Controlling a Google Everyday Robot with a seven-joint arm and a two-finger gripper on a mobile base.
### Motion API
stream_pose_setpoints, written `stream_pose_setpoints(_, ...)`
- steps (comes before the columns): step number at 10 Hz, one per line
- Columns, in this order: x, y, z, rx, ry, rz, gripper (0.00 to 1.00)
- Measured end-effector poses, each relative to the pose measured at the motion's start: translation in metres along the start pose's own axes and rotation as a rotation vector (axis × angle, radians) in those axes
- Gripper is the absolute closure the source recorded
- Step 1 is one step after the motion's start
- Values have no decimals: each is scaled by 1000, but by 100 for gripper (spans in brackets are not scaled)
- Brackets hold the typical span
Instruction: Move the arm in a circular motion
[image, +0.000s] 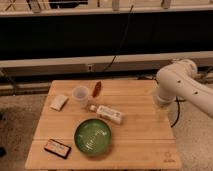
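The arm (179, 82) is a large white glossy arm of thick rounded segments. It comes in from the right edge and bends down over the right side of the wooden table (140, 145). The gripper (161, 108) shows only as a pale shape hanging under the arm's lower joint, high above the table's right part. It is apart from all the tabletop items, and nothing shows in it.
On the table are a green plate (93, 136), a clear cup (80, 95), a reddish-brown item (97, 88), a white packet (59, 102), a white bottle lying down (109, 114) and a dark snack pack (56, 148). A black cable (122, 40) hangs against the dark wall behind.
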Motion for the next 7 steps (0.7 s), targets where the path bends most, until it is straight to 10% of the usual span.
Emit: stream_pose_setpoints(7, -19, -18, 1, 11, 6, -81, 20)
